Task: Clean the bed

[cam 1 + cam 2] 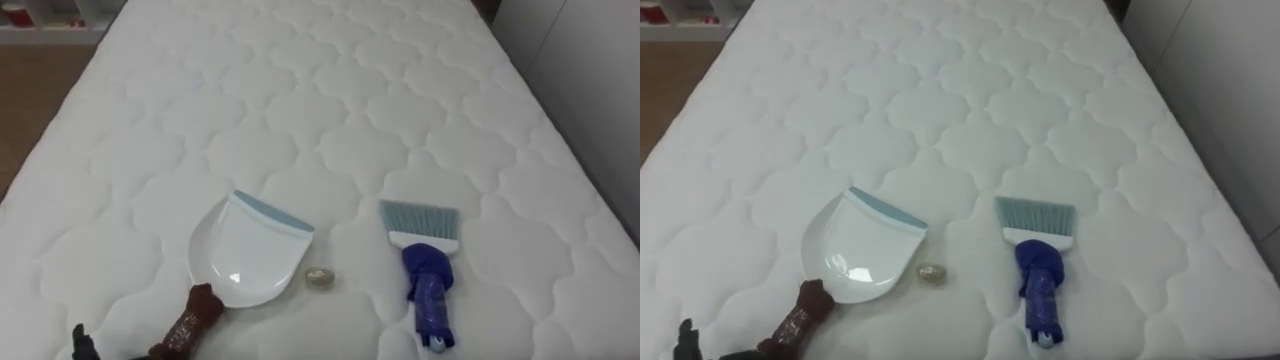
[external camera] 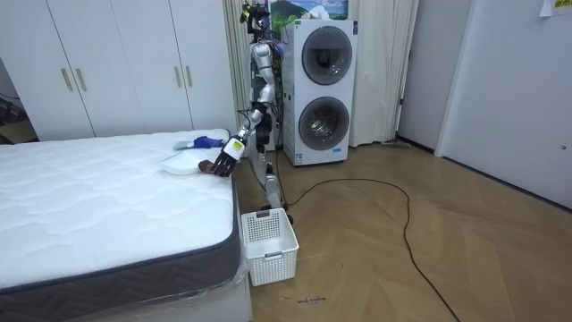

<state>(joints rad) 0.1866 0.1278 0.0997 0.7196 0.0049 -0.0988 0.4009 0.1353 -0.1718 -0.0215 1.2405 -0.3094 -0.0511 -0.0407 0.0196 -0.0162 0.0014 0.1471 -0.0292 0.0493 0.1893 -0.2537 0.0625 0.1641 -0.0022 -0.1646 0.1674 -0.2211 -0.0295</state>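
bed (image 1: 330, 110): a white quilted mattress, bare but for three things near the robot's end. a white dustpan (image 1: 245, 255) with a pale blue lip lies at the robot's left, its mouth turned to the far right and its brown handle (image 1: 195, 315) running back to the lower left edge of the eye views. a small pale crumpled scrap (image 1: 320, 277) sits on the mattress just beside the pan's right edge, outside it. to the right, apart from both, a brush (image 1: 428, 270) lies flat with its blue handle toward the robot and its light bristles pointing away.

the left robot hand (image 2: 231, 152) reaches over the bed's end at the dustpan's handle. whether it is clamped on the handle, i cannot tell.

in the room view the robot stands at the end of the bed, with two stacked washing machines (image 2: 322, 89) behind it and a white basket (image 2: 268, 243) on the wooden floor (image 2: 402, 259) at the bed's corner.
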